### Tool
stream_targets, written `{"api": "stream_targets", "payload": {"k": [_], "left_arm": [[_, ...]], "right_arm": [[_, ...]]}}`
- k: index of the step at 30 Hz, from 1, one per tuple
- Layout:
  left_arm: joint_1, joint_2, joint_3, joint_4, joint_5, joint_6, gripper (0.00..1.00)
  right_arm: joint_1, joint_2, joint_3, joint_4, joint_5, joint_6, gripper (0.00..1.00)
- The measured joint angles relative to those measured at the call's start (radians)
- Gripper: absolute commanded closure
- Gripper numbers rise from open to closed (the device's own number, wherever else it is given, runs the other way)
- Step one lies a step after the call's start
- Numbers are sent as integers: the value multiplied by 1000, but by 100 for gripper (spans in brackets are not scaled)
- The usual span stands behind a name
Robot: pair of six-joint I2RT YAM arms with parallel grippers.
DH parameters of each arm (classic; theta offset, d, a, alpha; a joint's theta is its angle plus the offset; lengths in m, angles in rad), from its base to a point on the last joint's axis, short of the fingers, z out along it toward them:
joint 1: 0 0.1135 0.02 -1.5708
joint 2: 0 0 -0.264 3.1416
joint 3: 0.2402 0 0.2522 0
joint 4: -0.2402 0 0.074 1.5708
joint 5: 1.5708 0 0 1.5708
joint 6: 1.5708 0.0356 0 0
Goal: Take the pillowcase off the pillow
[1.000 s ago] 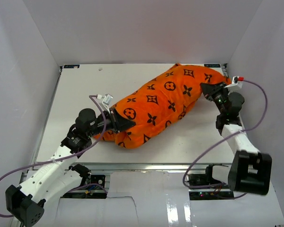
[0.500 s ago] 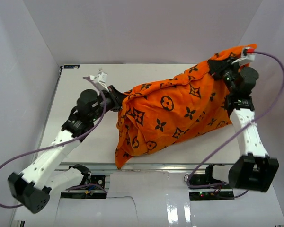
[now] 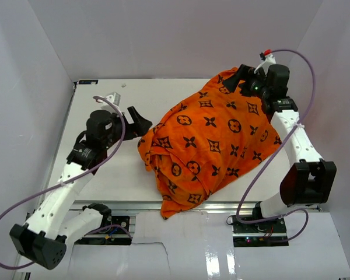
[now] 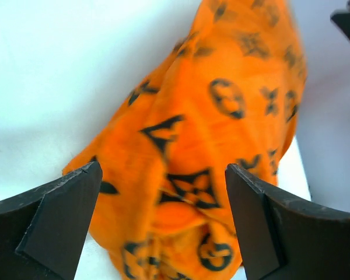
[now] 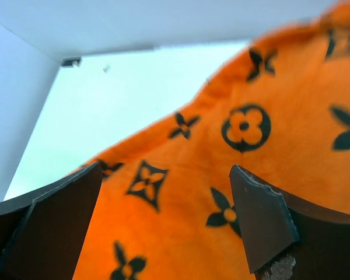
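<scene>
The orange pillowcase (image 3: pixel 213 143) with black flower motifs lies bunched across the middle of the table, and one corner droops over the near edge. The pillow is hidden inside it; no white shows. My left gripper (image 3: pixel 139 121) hovers just left of the fabric's left end with its jaws wide and nothing between them. In the left wrist view the pillowcase (image 4: pixel 210 116) lies beyond the open left gripper (image 4: pixel 163 201). My right gripper (image 3: pixel 238 79) is open at the fabric's far right corner. The right wrist view shows the pillowcase (image 5: pixel 221 175) below the right gripper (image 5: pixel 163 204), whose jaws are apart.
White walls close in the table (image 3: pixel 105 175) on the left, back and right. The right arm's forearm (image 3: pixel 291 131) runs along the pillowcase's right side. Purple cables loop beside both arms. A small dark marker (image 3: pixel 87 82) sits at the back left corner.
Both grippers have opened and let go of the pillowcase, which had been lifted and stretched between them. It has dropped to the table and now hangs over the near edge. The right gripper moved back.
</scene>
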Motion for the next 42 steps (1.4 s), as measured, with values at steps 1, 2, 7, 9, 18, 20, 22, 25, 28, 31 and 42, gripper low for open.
{"api": "stream_targets", "payload": {"k": [1,2,7,9,18,20,22,25,28,31,42], "left_arm": [[-3,-41,28,-22,-27,6,2],[-3,-70,51,-37,-55,10,2],[-2,-166,95,-104,-161,14,3],[-2,-172,84,-122,-156,15,5],[-2,-85,-129,-121,-113,8,12],[-2,-54,-145,-103,-112,7,15],[-2,-27,-147,-64,-95,8,39],[-2,17,-147,1,-63,6,66],[-2,92,-127,31,-55,7,100],[-2,179,-78,18,-77,17,100],[43,267,257,-103,-417,41,100]], "right_arm": [[1,-23,28,-18,0,-10,5],[4,-48,55,-31,1,-21,4],[57,-172,60,-63,-2,-74,1],[105,-220,13,-68,-4,-93,0],[352,-344,-270,-93,32,-135,0],[385,-372,-337,-89,42,-135,0],[406,-401,-391,-86,48,-134,0],[418,-420,-426,-75,61,-134,0],[419,-425,-449,-46,71,-132,0],[419,-433,-473,-40,78,-134,0],[419,-463,-497,-11,98,-146,0]]}}
